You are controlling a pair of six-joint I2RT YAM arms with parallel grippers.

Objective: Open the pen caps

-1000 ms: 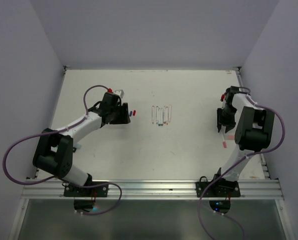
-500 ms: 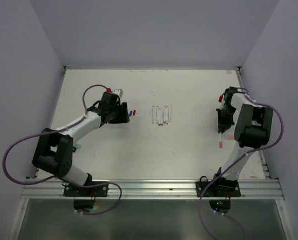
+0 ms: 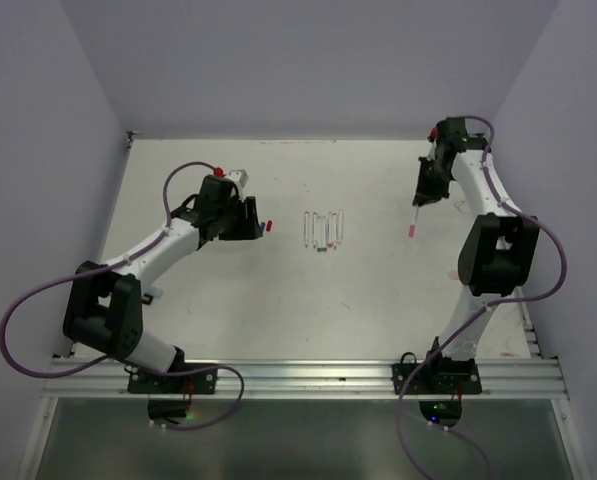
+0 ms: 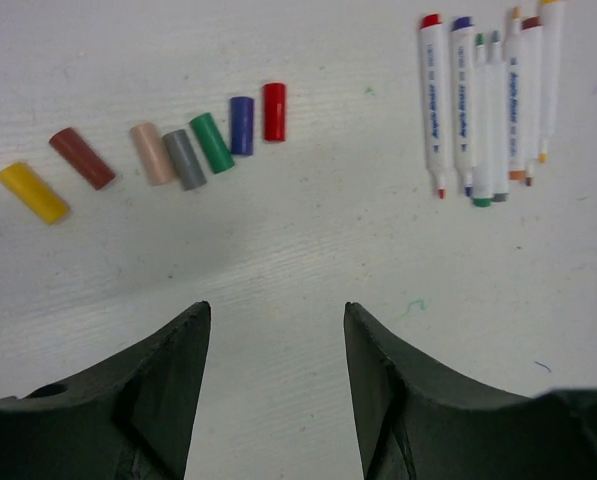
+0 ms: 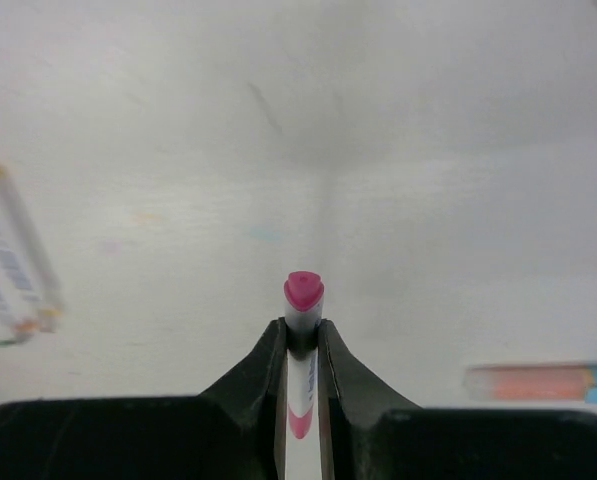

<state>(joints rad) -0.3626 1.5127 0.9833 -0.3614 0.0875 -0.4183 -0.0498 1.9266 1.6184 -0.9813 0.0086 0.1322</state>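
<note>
Top external: left of the pen row (image 3: 324, 230), the left tool (image 3: 252, 224) is held wide; right of it, a pink pen (image 3: 413, 222) is clamped in the right tool (image 3: 420, 198). Loose caps (image 4: 211, 142) are seen left of the row. The pen is best gripped firmly while its end is pulled straight off.

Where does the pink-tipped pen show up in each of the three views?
Top external: the pink-tipped pen hangs from the right pincer, to the right of mid-table.
Left wrist: not in it.
Right wrist: centre, clamped in that pincer.
Shared landmark: the row of pens, mid-table from above, upper right in the left wrist view.
</note>
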